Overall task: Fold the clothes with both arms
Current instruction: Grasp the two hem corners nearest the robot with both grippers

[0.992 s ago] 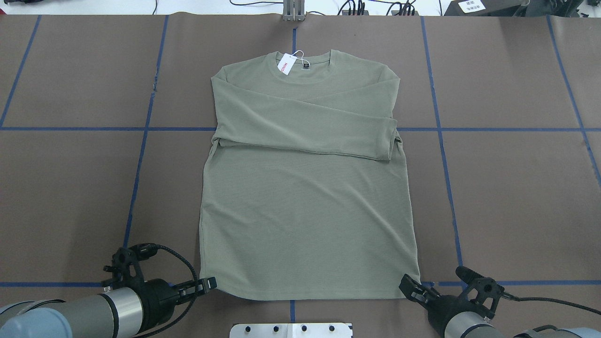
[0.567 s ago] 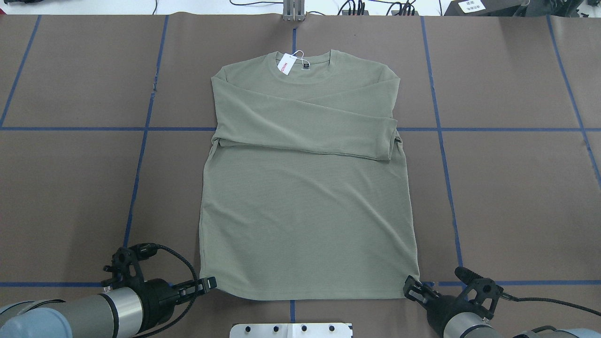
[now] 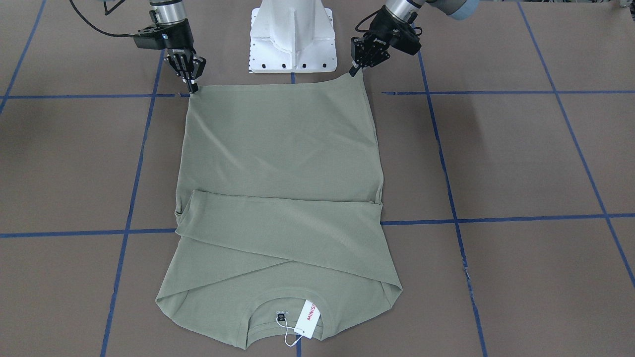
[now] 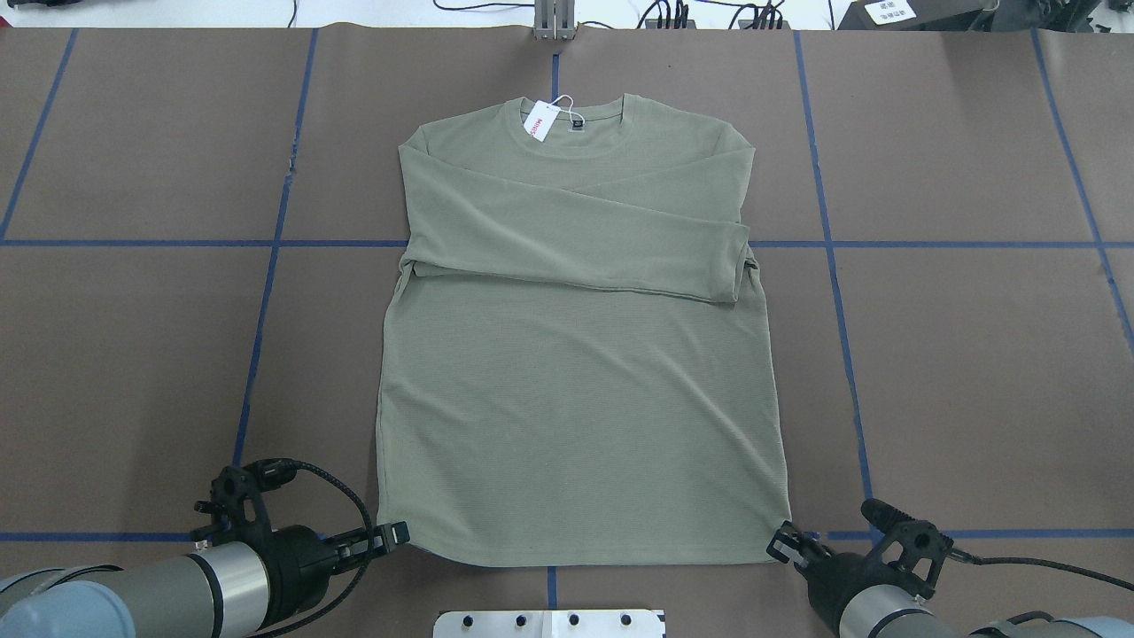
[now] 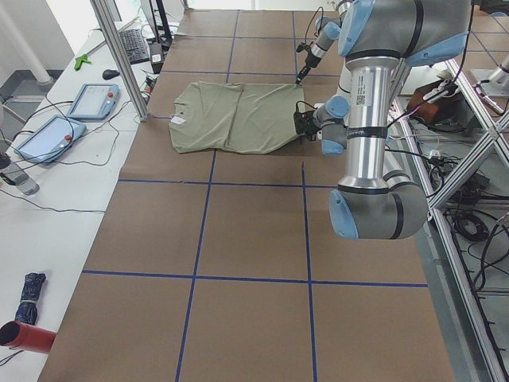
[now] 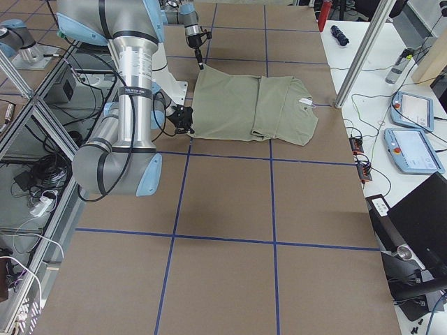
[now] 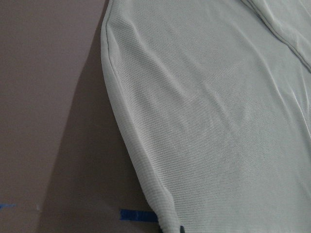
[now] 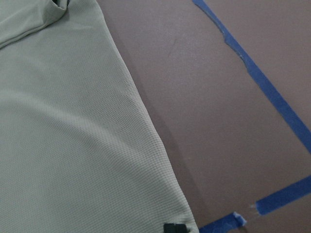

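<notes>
The olive-green long-sleeve knit shirt [image 4: 576, 399] lies flat on the brown paper-covered worktop [image 4: 133, 354], its sleeves [image 4: 576, 244] already crossed over the chest. The left pincer [image 4: 396, 534] and right pincer [image 4: 783, 542] each pinch a hem corner (barely raised). The hem-to-collar fold, I judge, remains.

The olive-green long-sleeve shirt [image 4: 576, 425] lies flat in the middle of the overhead frame. Its collar is at the top, with a white tag [image 4: 537, 121] lettered in red, and both sleeves are folded across the chest. The silver-and-grey left arm [image 4: 168, 589] comes in at lower left, and its black left gripper [image 4: 394, 534] pinches the hem's corner there. At lower right, the right gripper [image 4: 784, 542] pinches the hem's other corner.
</notes>
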